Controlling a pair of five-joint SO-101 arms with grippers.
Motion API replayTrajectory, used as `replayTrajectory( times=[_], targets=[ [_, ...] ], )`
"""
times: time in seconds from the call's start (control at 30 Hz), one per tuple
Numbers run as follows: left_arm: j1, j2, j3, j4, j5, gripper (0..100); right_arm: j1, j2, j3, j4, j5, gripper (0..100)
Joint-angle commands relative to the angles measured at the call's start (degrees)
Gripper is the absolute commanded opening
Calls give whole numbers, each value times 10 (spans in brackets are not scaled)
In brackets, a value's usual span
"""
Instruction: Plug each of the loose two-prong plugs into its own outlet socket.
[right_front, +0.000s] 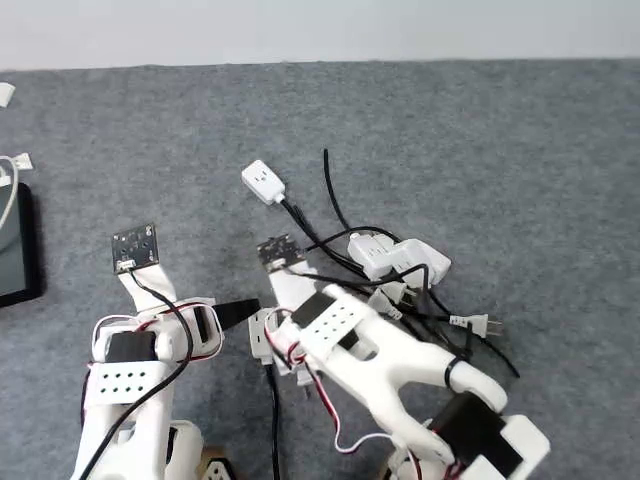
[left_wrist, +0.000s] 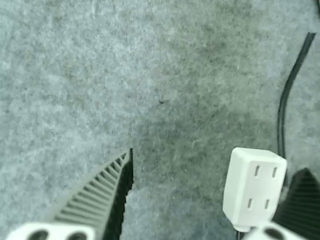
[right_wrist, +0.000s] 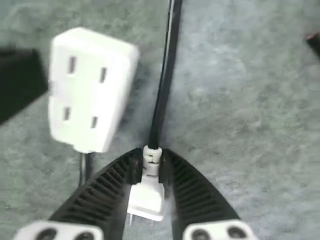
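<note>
The grey-carpeted desk (right_front: 520, 140) has bare room across its far half and along its right side. A dark flat device (right_front: 14, 245) lies at the left edge.

The left arm (right_front: 125, 375) rises from the near left corner, bent forward and low over the carpet. The jaws of the left gripper (left_wrist: 216, 162) stand wide apart. A white socket block (left_wrist: 252, 190) lies between them, close against one finger (left_wrist: 300, 200) and well apart from the other, with its slots facing up. A black cord (left_wrist: 290, 90) runs away across the carpet just past it.

Right of the block, the right arm (right_front: 400, 365) stretches in diagonally from the near right corner, with its wrist low. The right gripper (right_wrist: 150, 155) has its jaws clamped on a white plug (right_wrist: 146, 196), whose own cord leads out between the fingertips. The socket block lies just beside this plug, not touching it.

Farther back a single outlet (right_front: 263, 182) lies alone on the carpet. Right of the arm's wrist, a cluster of white outlet blocks (right_front: 398, 256) sits tangled in black cords. A loose plug (right_front: 480, 322) lies at the cluster's right, next to open carpet.
</note>
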Motion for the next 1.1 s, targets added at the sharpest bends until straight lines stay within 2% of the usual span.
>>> replayTrajectory(
  times=[0.0, 0.23, 0.37, 0.43, 0.57, 0.67, 0.77, 0.9, 1.07],
  targets=[
    [0, -8, -7, -15, -5, 445, 40, -8, -29, 7, 45, 7],
    [0, -7, -8, -14, -5, 445, 117, -112, -32, 49, 91, 8],
    [1, -7, -7, -11, -33, 445, 131, -227, -29, 52, 154, 8],
    [1, -7, -7, -11, -47, 433, 122, -276, -29, 51, 163, 8],
    [15, -7, -6, -15, -50, 309, 54, -337, -30, 51, 181, 8],
    [25, -7, -6, -23, -51, 155, -5, -346, -30, 51, 185, 8],
    [25, -7, 0, -55, -71, 3, -33, -347, -33, 45, 186, 8],
    [25, -7, 1, -60, -89, 11, -38, -351, -40, 28, 236, 8],
    [25, 9, -3, -59, -91, 12, -36, -353, -40, 25, 244, 8]
  ],
)
